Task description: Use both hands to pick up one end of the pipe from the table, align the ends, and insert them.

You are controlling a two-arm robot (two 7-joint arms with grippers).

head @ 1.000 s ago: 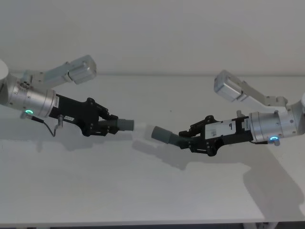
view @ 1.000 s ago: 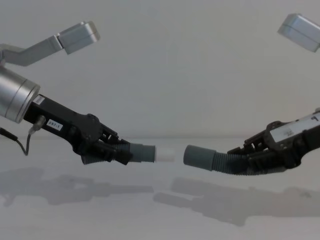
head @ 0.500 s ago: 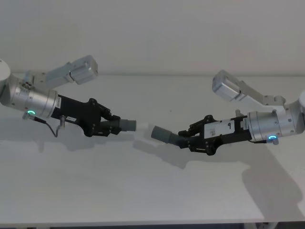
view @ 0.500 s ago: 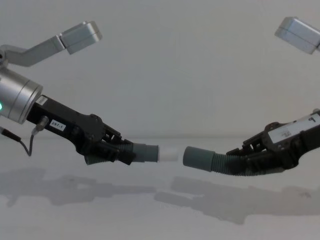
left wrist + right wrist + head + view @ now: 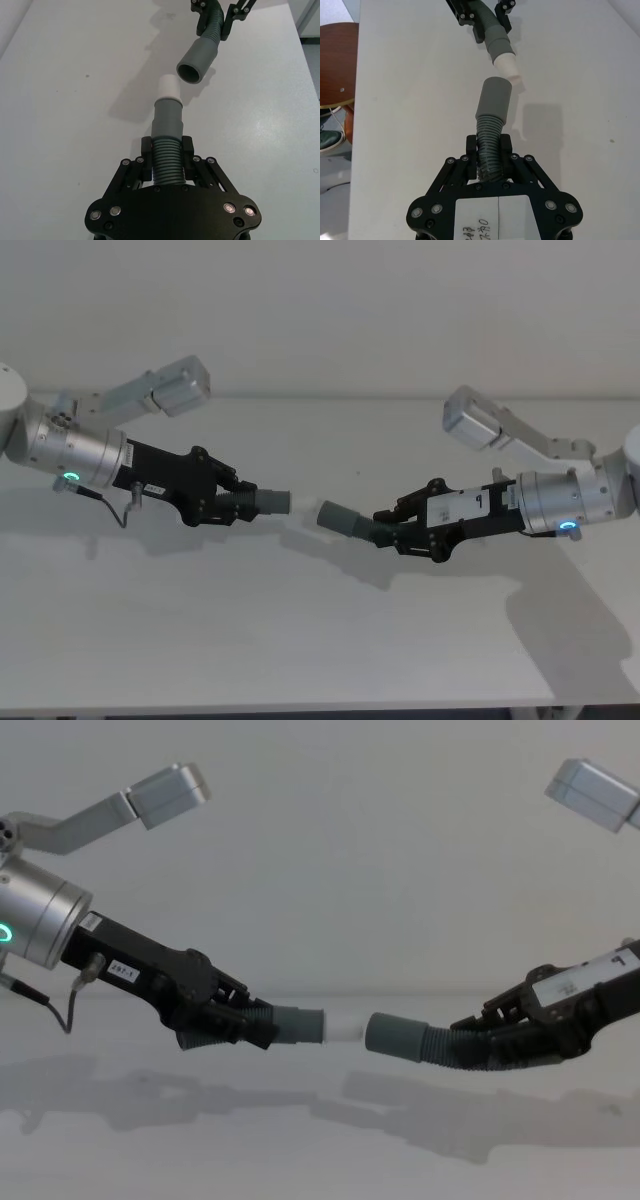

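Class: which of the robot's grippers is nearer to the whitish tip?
Left. The left gripper grips the hose piece carrying the whitish tip; the right gripper holds the other piece across the gap.

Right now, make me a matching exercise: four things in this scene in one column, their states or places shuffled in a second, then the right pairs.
Things:
1. left claw
2. right claw
3. whitish tip
4. table

States:
A. lies below both pipe pieces, touching neither
B. shut on the piece with the open grey cuff
C. just short of the open cuff, not inserted
D. shut on the piece with the narrow plug end

Pairs: 1-D, 2-B, 3-C, 4-A
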